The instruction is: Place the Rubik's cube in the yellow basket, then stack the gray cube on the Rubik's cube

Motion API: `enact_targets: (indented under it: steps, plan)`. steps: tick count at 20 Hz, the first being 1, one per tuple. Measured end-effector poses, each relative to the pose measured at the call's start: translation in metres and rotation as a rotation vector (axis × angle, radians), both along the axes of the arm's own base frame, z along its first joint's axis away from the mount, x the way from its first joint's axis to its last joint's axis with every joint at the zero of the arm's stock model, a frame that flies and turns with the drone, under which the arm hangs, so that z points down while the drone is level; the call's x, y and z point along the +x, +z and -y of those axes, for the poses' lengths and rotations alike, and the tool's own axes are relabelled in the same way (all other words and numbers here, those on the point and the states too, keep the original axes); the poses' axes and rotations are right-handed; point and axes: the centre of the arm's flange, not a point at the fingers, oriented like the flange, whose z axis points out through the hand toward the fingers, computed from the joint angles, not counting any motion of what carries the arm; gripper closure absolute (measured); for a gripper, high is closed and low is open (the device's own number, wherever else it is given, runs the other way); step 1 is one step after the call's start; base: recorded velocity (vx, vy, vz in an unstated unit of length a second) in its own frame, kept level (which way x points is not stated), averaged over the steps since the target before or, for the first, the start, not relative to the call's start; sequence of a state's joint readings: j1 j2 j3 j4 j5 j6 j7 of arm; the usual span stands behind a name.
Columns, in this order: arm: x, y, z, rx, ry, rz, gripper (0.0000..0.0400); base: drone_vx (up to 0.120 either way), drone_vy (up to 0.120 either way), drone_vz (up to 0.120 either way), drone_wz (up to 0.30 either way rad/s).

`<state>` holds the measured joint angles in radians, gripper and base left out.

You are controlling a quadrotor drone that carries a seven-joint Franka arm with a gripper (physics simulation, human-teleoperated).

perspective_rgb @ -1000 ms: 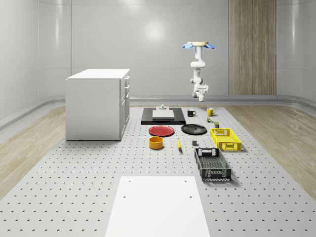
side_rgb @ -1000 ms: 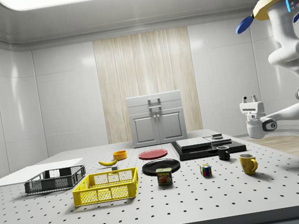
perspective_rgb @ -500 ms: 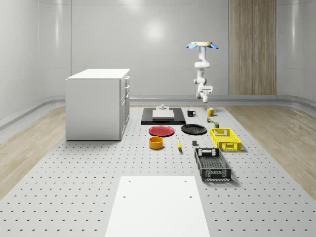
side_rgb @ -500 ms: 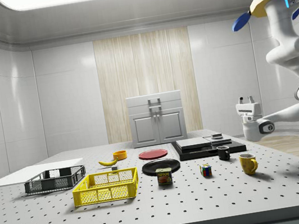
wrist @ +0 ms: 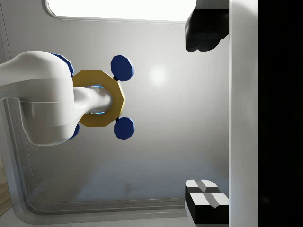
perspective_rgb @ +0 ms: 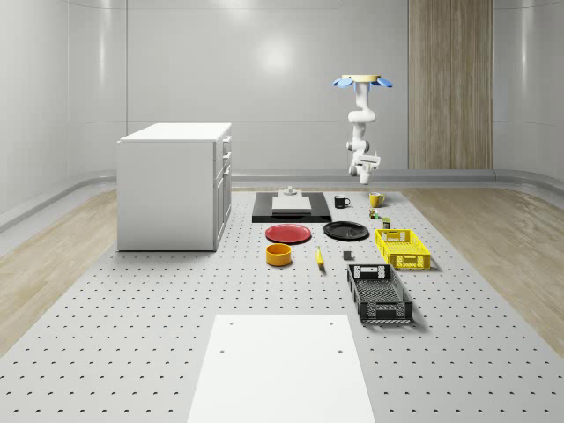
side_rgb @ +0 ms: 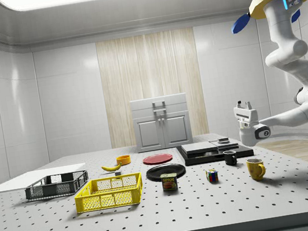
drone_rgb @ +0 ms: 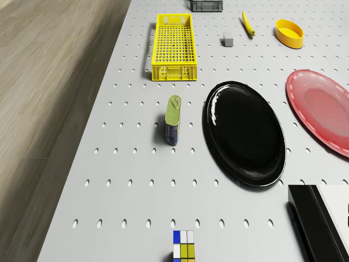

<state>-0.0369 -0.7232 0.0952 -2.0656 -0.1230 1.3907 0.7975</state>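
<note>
Drone view: yellow basket [drone_rgb: 174, 45] lengthwise toward black crate [drone_rgb: 206, 5].

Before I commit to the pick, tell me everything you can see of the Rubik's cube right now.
The Rubik's cube is a small cube with black-edged tiles; blue, white and yellow stickers show in the drone view. It sits flat on the perforated table, free of everything: apart from the SPAM can toward the side view's left, and from the yellow mug and black mug toward its right. It is outside the yellow basket. Nothing holds it.
</note>
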Motion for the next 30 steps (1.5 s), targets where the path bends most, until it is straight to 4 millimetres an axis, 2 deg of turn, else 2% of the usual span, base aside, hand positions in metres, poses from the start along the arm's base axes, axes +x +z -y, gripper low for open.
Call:
enact_targets:
  steps: [4, 8, 11, 14, 16, 18, 21, 25, 30]
  plan:
    - [0.0, -0.005, -0.017, -0.174, -0.005, 0.003, 0.0, 0.12, 0.0, 0.0, 0.0]
    - [0.0, -0.021, -0.045, -0.499, -0.015, 0.005, 0.0, 0.12, 0.0, 0.0, 0.0]
    - [0.001, -0.051, -0.069, -0.886, -0.027, 0.005, 0.0, 0.12, 0.0, 0.0, 0.0]
    - [0.002, -0.098, -0.081, -1.382, -0.043, 0.004, 0.0, 0.12, 0.0, 0.0, 0.0]
    - [0.004, -0.132, -0.075, -1.726, -0.055, 0.003, 0.0, 0.12, 0.0, 0.0, 0.0]
    - [0.005, -0.158, -0.06, -2.036, -0.066, 0.001, 0.0, 0.12, 0.0, 0.0, 0.0]
    - [0.005, -0.182, -0.034, -2.394, -0.077, -0.001, 0.0, 0.12, 0.0, -0.12, 0.0]
    - [0.006, -0.194, -0.009, -2.678, -0.082, -0.002, 0.0, 0.12, 0.0, -0.12, 0.0]
    - [0.006, -0.198, 0.007, -2.844, -0.081, -0.003, 0.0, 0.12, 0.0, -0.12, 0.0]
